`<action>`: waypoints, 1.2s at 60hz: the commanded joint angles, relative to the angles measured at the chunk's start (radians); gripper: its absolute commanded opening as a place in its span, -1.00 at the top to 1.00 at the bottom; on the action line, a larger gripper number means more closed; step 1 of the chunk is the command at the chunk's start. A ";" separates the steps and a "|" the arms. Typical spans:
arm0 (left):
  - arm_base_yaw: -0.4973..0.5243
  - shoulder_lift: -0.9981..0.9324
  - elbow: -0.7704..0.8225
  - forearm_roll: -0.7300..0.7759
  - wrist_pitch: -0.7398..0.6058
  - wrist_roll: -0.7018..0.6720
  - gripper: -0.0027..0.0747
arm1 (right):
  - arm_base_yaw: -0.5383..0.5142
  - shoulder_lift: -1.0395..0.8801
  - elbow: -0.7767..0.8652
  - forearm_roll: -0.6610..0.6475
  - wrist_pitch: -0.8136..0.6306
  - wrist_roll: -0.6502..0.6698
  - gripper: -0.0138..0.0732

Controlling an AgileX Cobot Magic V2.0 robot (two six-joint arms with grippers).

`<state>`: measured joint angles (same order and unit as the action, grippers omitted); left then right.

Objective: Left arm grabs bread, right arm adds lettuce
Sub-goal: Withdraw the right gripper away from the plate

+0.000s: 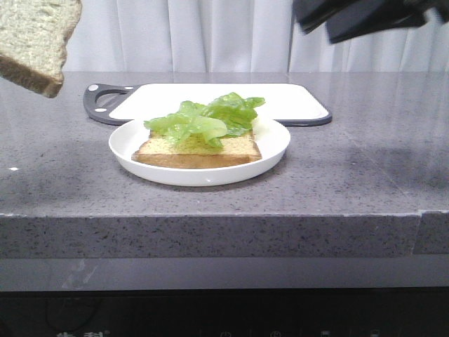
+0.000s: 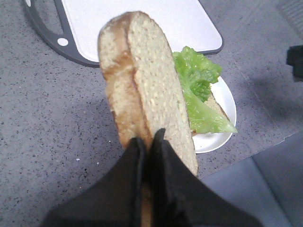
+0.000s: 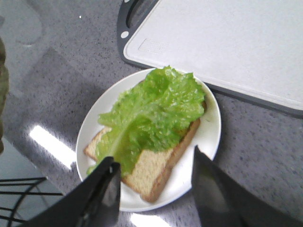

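Note:
My left gripper is shut on the bread, a thick slice with a speckled face and brown crust, held high above the counter at the far left in the front view. The lettuce lies on a thinner slice of toast in the white plate. The lettuce also shows in the right wrist view and the left wrist view. My right gripper is open and empty, up to the right of the plate; its body shows at the top right of the front view.
A white cutting board with a dark rim and handle lies behind the plate. The grey stone counter ends in a front edge, with a seam at the right.

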<state>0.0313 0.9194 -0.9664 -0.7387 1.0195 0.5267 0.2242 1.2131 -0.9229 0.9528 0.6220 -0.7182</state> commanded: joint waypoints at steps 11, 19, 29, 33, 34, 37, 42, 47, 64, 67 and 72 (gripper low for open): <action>0.002 -0.010 -0.026 -0.055 -0.042 0.003 0.98 | -0.006 -0.259 -0.031 -0.523 0.157 0.387 -0.15; 0.002 -0.010 -0.026 -0.055 -0.042 0.003 0.98 | -0.006 -0.356 -0.020 -0.660 0.229 0.515 -0.15; 0.002 -0.010 -0.026 -0.055 -0.042 0.003 0.98 | -0.006 -0.487 0.003 -0.673 0.277 0.525 -0.15; 0.002 -0.010 -0.026 -0.055 -0.042 0.003 0.98 | -0.006 -0.522 0.003 -0.673 0.284 0.525 -0.15; 0.002 -0.010 -0.026 -0.055 -0.042 0.003 0.98 | -0.006 -0.529 0.003 -0.673 0.286 0.525 -0.15; 0.002 -0.010 -0.026 -0.055 -0.042 0.003 0.98 | -0.006 -0.551 0.003 -0.670 0.289 0.525 -0.15; 0.002 -0.010 -0.026 -0.055 -0.042 0.003 0.98 | -0.006 -0.570 0.003 -0.670 0.294 0.525 -0.15; 0.002 -0.010 -0.026 -0.055 -0.048 0.003 0.98 | -0.006 -0.579 0.003 -0.670 0.295 0.524 -0.15; 0.002 0.024 -0.026 -0.227 -0.079 0.003 0.98 | -0.006 -0.579 0.003 -0.668 0.310 0.524 -0.15; 0.002 0.050 -0.026 -0.295 -0.054 0.023 0.98 | -0.006 -0.579 0.003 -0.668 0.311 0.524 -0.15; 0.002 0.108 -0.028 -0.406 0.014 0.110 0.98 | -0.006 -0.579 0.003 -0.668 0.311 0.524 -0.15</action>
<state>0.0313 0.9920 -0.9664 -0.9764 1.0093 0.5715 0.2224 0.6337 -0.8950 0.2770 0.9844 -0.1961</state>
